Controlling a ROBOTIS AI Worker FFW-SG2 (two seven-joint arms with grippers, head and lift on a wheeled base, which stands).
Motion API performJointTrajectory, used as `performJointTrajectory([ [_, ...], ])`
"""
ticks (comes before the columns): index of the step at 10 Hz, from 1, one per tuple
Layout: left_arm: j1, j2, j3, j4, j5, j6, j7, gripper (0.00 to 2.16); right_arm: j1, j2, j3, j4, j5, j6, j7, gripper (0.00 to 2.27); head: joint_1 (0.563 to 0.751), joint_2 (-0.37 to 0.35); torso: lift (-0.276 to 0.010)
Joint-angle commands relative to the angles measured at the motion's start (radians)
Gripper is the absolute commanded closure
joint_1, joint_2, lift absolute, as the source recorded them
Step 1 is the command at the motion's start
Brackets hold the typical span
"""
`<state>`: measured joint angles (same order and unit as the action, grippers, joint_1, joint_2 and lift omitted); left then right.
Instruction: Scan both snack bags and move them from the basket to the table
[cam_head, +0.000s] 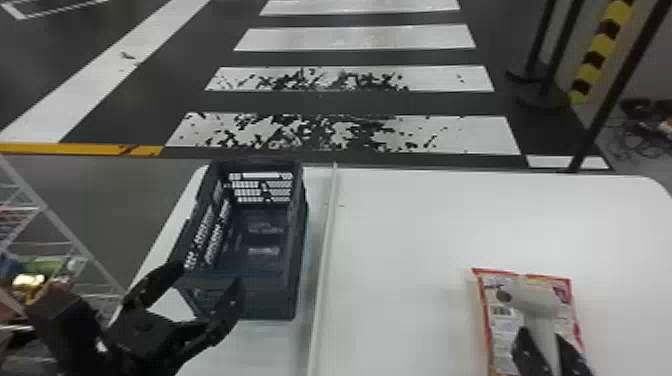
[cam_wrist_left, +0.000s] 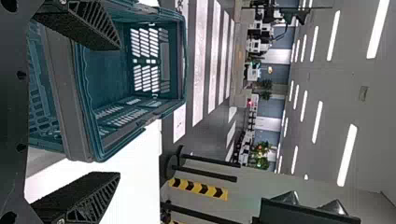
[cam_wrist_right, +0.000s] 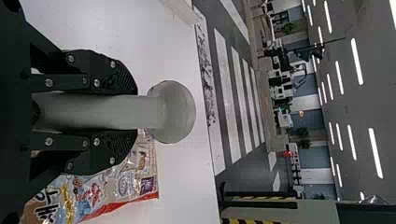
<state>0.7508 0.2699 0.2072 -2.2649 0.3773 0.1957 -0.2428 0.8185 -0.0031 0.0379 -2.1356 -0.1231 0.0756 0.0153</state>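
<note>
Apparently we're scanning the snack bag (cam_head: 501, 327) toward the desk's (cam_head: 410, 240) near edge, scanner (cam_wrist_right: 173, 112) in right jaws, left jaws wide, next needing steady aim.

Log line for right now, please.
Right gripper: shut on scanner | Scanner: over snack bag | Snack bag: on table | Left gripper: open, at basket

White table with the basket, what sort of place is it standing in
Probably an indoor demo or test hall: crosswalk stripes on the floor, rows of ceiling lights, black posts.
</note>
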Motion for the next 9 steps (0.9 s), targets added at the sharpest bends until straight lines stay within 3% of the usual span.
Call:
performJointTrajectory([
  [1, 0.004, 0.000, 0.001, -0.002, 0.000, 0.003, -0.001, 0.03, -0.010, 0.004, 0.027, 0.033, 0.049, -0.033, -0.034, 2.25, 0.695, 0.106, -0.098],
  [6, 0.002, -0.006, -0.003, 0.008, 0.006, -0.003, -0.009, 0.03, -0.013, 0.004, 0.180, 0.083, 0.276, -0.076, -0.253, 2.25, 0.695, 0.138, -0.098],
  [9, 0.005, -0.003, 0.011, 0.008, 0.017, -0.003, -0.016, 0.03, -0.045, 0.004, 0.200, 0.141, 0.299, -0.070, -0.299, 2.25, 0.695, 0.175, -0.098],
])
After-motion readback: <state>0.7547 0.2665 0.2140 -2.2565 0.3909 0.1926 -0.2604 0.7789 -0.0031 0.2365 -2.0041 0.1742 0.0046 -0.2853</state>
